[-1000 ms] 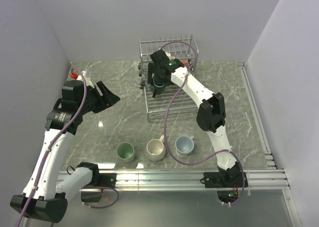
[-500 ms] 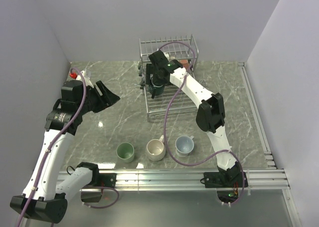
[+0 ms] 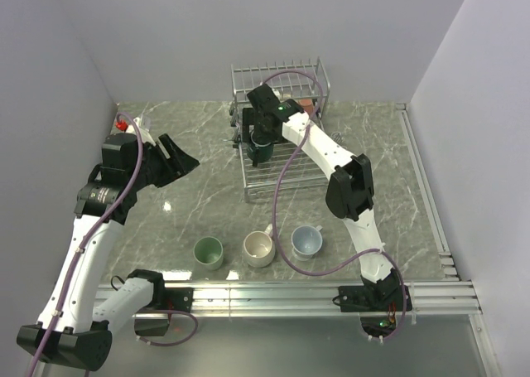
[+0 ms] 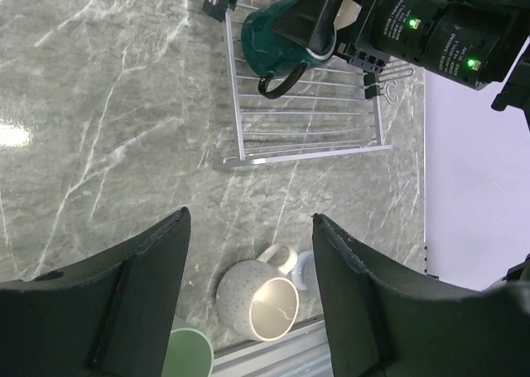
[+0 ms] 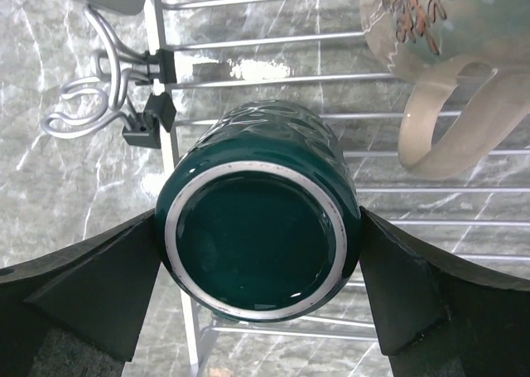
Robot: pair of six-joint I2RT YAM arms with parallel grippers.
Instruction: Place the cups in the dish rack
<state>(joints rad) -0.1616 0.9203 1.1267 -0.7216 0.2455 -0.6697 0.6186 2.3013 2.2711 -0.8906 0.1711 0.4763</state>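
**Step in hand (my reading):** third mug being placed in the rack, and three are not yet loaded.

- **Far left:** the left gripper [image 3: 180, 157] hangs above the left part of the table, well apart from every mug. Its jaws are part-way open with nothing between them. Its wrist view looks down through the gap at marble and the beige mug.
- **Near edge:** three mugs stand upright in a row on the table.
  - The light green mug [image 3: 208, 251] is on the left, a little apart from the other two.
  - The beige mug [image 3: 258, 248] and the pale blue-white mug [image 3: 307, 241] stand just beside each other.
- **Centre, far:** the dish rack [image 3: 261, 178] sits here.
  - The dark teal mug [image 5: 257, 236] lies at the rack's left edge on the grid base, one round end facing the wrist camera.
  - The right gripper [image 5: 258, 218] straddles it, jaws spread wide with one finger close against each side of the wall. Cannot tell whether the pads press or stand just clear.
  - The tall cream painted mug [image 5: 447, 29] is just beside the teal one on the right, and the two are not touching.
  - The small reddish-brown mug [image 3: 308, 105] is by the back tines, mostly hidden.

**Next move (judgement):**
- The teal mug looks seated, so the call is a clean let-go and a straight lift.
- The fingers must clear the cream mug's handle.
- After that, reach for one of the near row. The green mug looks better placed for the left arm.

**Surface and room:**
- The table [image 3: 397, 186] is glossy grey-green marble with white veins and a glare patch on the left. It is likely slick under ceramic.
- An aluminium rail [image 3: 290, 294] runs along the near edge.
- Plain pale walls [image 3: 207, 29] close the left, far and right sides.
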